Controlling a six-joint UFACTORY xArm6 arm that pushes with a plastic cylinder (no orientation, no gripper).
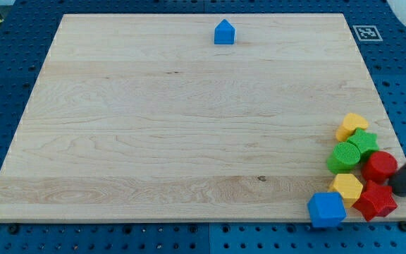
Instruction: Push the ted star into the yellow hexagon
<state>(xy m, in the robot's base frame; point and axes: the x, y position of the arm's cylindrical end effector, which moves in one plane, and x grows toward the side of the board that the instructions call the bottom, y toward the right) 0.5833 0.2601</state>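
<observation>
Beside yellow hexagon (347, 187) — red star (376, 201)

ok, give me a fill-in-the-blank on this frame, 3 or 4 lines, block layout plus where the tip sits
The red star lies at the board's bottom ____ corner.
The block touching the red star on its left is the ____ hexagon.
Alone near the view's top edge stands a ____ block.
My tip sits just ____ of the red cylinder, above the star.

Missing words: right; yellow; blue; right
</observation>
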